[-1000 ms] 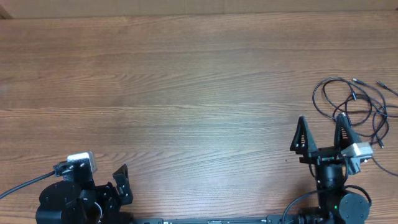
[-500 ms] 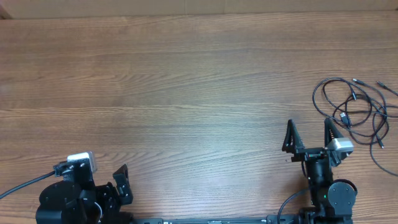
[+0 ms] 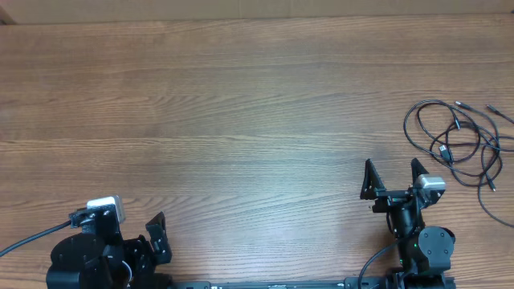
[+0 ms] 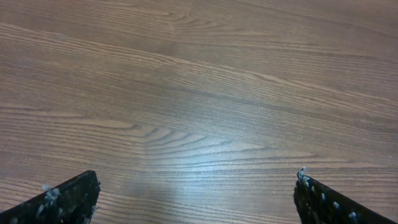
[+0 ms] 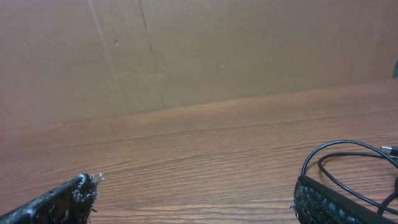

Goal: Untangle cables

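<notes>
Far left, at the near edge of the brown wood-grain table [image 3: 241, 96], the black left arm is held raised. A thick black supply lead [image 3: 28, 239] runs from it off the left border. The left gripper [image 4: 196, 177] is spread wide. In its wrist view the two black fingers [image 4: 68, 196] appear only at the opposite lower corners, with bare wood between them. It holds nothing.

Right of centre, at the near edge, stands the black right arm, with a small silver camera block [image 3: 430, 184] on its wrist. The right gripper [image 3: 392, 165] points away from the base, its jaws wide apart and nothing held. It is near the cords, to their lower left, and not touching them.

Far right, the thin black cables [image 3: 450, 132] lie flat on the table as a loose tangle of overlapping loops. Small grey plug ends [image 3: 459, 103] show at the top of the bundle, and one strand trails toward the right border. In the right wrist view a curved stretch of them shows beyond the right finger, in front of a plain brown cardboard wall [image 5: 186, 50].
</notes>
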`<move>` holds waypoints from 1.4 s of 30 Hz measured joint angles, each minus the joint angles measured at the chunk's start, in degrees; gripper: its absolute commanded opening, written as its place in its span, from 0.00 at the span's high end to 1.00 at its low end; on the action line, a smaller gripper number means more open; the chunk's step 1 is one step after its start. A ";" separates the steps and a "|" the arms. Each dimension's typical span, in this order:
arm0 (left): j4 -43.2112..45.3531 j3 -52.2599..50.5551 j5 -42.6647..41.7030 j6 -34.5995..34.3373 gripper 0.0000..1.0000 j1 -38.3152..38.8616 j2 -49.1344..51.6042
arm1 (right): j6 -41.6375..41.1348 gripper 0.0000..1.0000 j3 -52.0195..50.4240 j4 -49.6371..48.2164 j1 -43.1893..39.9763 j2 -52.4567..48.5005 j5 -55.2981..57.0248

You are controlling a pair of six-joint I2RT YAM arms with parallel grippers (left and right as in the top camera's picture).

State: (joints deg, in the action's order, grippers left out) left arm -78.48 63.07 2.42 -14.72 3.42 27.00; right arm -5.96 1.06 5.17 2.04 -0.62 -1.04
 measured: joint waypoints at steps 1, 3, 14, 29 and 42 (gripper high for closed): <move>0.00 0.00 0.00 0.00 0.00 0.00 -0.02 | 0.00 0.00 0.00 0.00 -0.02 0.00 0.02; 0.00 0.00 0.00 0.00 0.00 0.00 -0.02 | 0.00 0.00 0.00 0.00 -0.02 0.00 0.00; 0.00 0.00 0.00 0.00 0.00 0.00 0.00 | -0.02 0.00 0.00 0.00 0.00 0.00 0.02; 13.73 -4.94 0.04 1.42 0.00 -1.40 -2.95 | 0.00 0.00 0.00 0.02 0.00 0.00 0.00; 48.63 -41.31 -0.94 3.26 0.00 -2.78 -22.49 | 0.02 0.00 0.00 0.02 -0.02 0.00 0.00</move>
State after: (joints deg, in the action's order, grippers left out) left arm -29.85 21.76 1.48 -11.46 0.64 4.51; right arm -5.93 1.06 5.19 2.02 -0.62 -1.04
